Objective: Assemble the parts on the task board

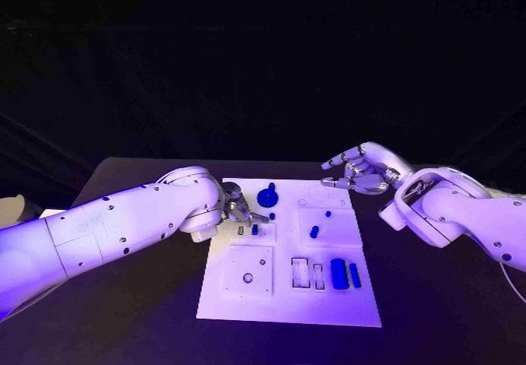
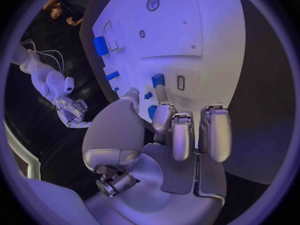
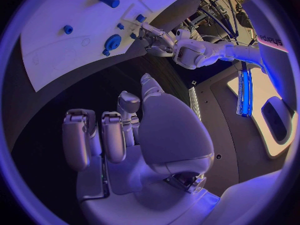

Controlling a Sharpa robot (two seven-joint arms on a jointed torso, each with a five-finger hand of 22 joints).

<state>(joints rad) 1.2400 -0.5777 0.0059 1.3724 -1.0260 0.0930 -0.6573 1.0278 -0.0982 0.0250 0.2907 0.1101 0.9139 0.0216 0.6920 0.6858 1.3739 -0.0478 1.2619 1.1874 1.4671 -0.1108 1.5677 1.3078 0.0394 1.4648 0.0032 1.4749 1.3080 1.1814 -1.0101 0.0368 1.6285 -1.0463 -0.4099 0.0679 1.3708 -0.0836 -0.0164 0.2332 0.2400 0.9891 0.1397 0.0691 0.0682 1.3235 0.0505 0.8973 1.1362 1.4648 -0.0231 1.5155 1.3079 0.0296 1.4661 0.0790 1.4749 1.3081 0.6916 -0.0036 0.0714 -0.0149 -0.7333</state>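
Note:
The white task board (image 1: 287,300) lies in the middle of the table. My left hand (image 1: 235,211) hovers at its left edge, fingers loosely curled and apart, holding nothing. Just beyond its fingertips (image 2: 164,116) lies a small square blue part (image 2: 157,80) beside a narrow slot (image 2: 180,82). A round blue part (image 1: 267,198) and a small blue peg (image 1: 272,216) sit near the far edge. My right hand (image 1: 357,173) hangs above the board's far right corner, fingers apart and empty. Two long blue parts (image 1: 339,274) stand at the near right, and another small one (image 1: 315,231) mid-board.
Empty recesses (image 1: 248,277) mark the board's near left quarter, and more slots (image 1: 299,272) lie beside the long parts. Black tabletop (image 1: 143,304) surrounds the board on both sides. My left forearm (image 1: 121,228) stretches across the table's left half.

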